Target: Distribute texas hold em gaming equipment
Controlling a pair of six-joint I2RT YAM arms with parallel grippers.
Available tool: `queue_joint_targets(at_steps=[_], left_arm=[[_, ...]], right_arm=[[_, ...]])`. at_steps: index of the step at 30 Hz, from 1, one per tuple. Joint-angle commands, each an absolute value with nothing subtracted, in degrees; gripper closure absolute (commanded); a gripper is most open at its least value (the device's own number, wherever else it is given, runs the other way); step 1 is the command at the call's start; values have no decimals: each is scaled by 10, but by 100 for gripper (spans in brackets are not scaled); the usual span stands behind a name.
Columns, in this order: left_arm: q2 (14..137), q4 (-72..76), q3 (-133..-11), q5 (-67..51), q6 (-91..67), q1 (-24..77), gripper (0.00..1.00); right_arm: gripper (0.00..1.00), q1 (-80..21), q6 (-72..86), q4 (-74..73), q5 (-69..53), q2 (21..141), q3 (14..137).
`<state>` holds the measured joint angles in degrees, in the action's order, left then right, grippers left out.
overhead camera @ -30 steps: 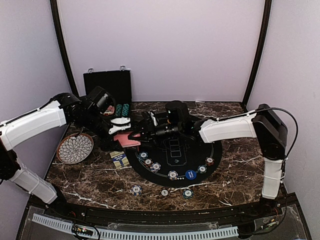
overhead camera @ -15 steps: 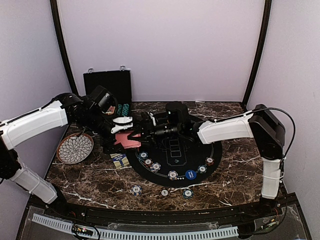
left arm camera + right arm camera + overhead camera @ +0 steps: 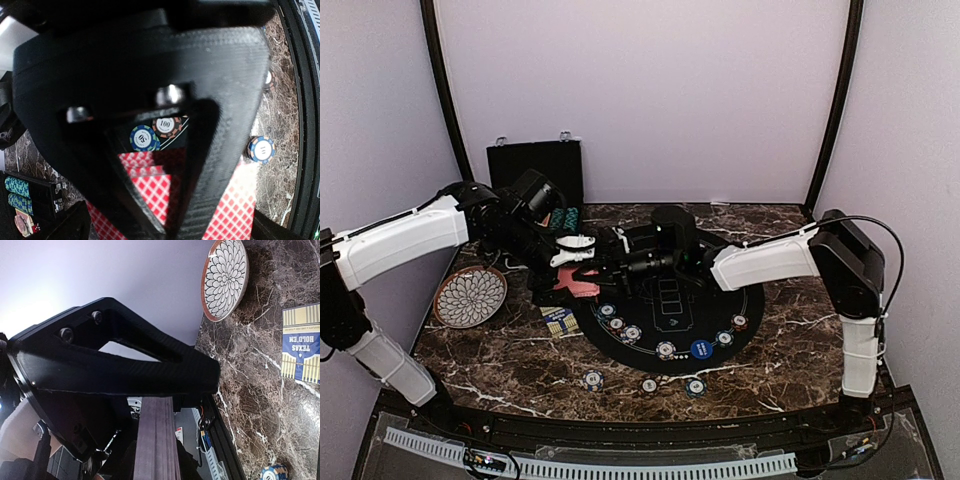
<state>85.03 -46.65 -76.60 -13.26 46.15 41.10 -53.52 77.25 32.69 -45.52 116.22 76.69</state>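
A deck of red-backed playing cards hangs over the table's left middle, and my right gripper is shut on it. In the right wrist view the deck shows edge-on between the black fingers. My left gripper sits just left of it, open, its black fingers spread beside the cards. Under the left finger I see red card backs, a blue chip and an orange chip. Several chips and a blue button disc lie on the round black mat.
A petal-pattern plate sits at the left, a card box beside the mat. The black case stands open at the back left with chip stacks in it. Three chips lie near the front edge.
My left gripper has opened and let go of the cards. The right gripper has closed on the deck. The left gripper shifted slightly right, while the right gripper hardly moved.
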Motion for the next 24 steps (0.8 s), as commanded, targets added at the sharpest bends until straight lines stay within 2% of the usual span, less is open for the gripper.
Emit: queue_joint_targets(at_steps=[1, 5, 10, 14, 19, 24], left_arm=[[850, -490, -775, -144, 495, 415, 1], [848, -477, -777, -133, 490, 415, 5], [854, -470, -778, -113, 483, 415, 24], [849, -459, -777, -104, 478, 414, 41], [850, -467, -785, -107, 466, 415, 57], [849, -473, -781, -108, 467, 416, 58]], right_arm=[[85, -538, 784, 381, -479, 1168, 770], [84, -538, 785, 379, -482, 1169, 767], [81, -538, 788, 379, -485, 1171, 768], [70, -536, 779, 364, -479, 1168, 760], [44, -534, 758, 328, -461, 1163, 763], [40, -533, 749, 303, -447, 1167, 787]])
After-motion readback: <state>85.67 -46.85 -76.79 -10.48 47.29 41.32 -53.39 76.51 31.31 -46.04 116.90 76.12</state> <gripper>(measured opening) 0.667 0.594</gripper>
